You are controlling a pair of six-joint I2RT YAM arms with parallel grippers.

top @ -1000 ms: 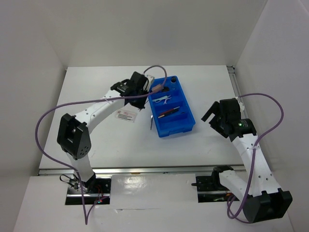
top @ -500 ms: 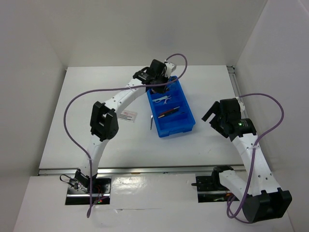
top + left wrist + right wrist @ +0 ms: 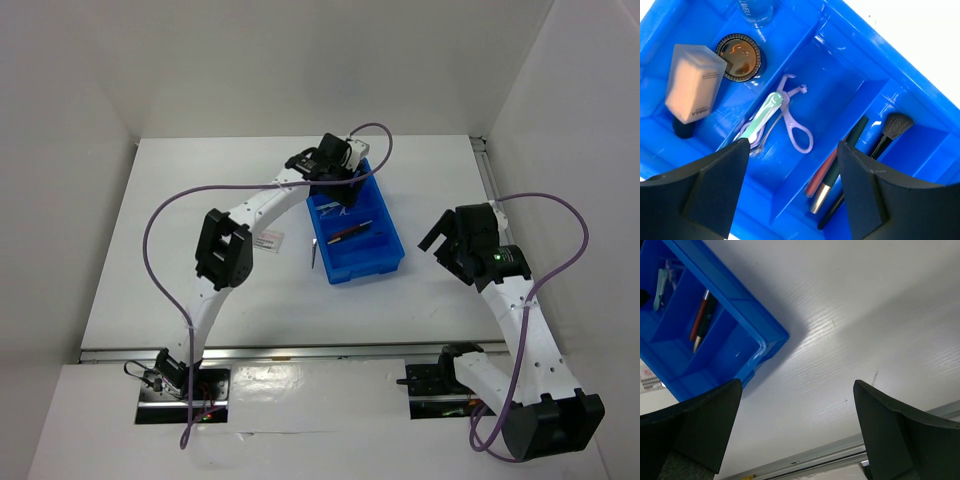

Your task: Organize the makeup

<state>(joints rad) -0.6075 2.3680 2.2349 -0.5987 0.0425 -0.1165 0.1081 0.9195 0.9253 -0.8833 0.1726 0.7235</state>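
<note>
My left gripper (image 3: 337, 172) hangs open and empty over the far end of the blue tray (image 3: 393, 256). In the left wrist view the tan bottle (image 3: 692, 85) with its black cap lies in the end compartment beside a round dark compact (image 3: 740, 64) and a clear vial (image 3: 757, 10). The lilac looped piece (image 3: 798, 135) and a mint-handled tool (image 3: 762, 117) lie in the middle compartment. Pencils (image 3: 837, 167) and a brush (image 3: 890, 131) fill the third. My left gripper (image 3: 792, 157) touches none of them. A white red-printed packet (image 3: 265, 240) and a pair of silver tweezers lie on the table left of the tray. My right gripper (image 3: 441, 236) is open.
The right gripper (image 3: 797, 390) hovers over bare white table to the right of the tray (image 3: 747, 325), near the metal rail at the table's front edge. White walls close in the table on the left, back and right. A purple cable loops over the left arm.
The left arm swung right from the tray's left side to over its far end. Its jaws opened. The right arm stayed still.
</note>
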